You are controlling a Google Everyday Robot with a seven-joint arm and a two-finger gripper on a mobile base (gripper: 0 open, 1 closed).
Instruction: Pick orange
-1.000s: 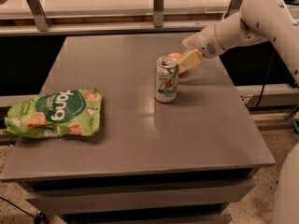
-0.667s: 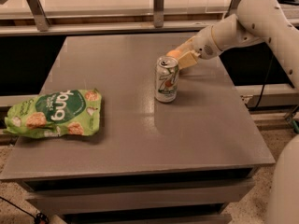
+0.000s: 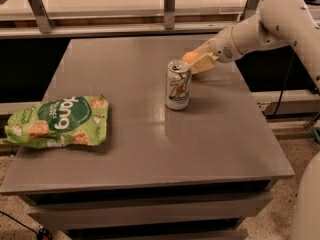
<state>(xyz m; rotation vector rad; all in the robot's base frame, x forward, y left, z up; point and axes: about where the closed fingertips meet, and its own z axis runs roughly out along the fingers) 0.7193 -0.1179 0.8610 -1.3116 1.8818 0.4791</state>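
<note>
While the green snack bag [image 3: 57,121] lies flat at the left edge of the table [image 3: 215,149], the 7up can [image 3: 178,85] stands upright near the centre; the contents of neither are visible. The gripper [image 3: 193,60] reaches in from the right, just behind the can. Its fingers [image 3: 204,64] are held narrowly apart, clamped on the orange [image 3: 189,57]. Orange sits at the fingertips, beside the can's top rim, partly hidden. Round fruit: no long axis or heading to record.

Grey table [image 3: 215,134], speckled floor [image 3: 277,224], metal rails [image 3: 170,6] behind; jaws over table's far right.
</note>
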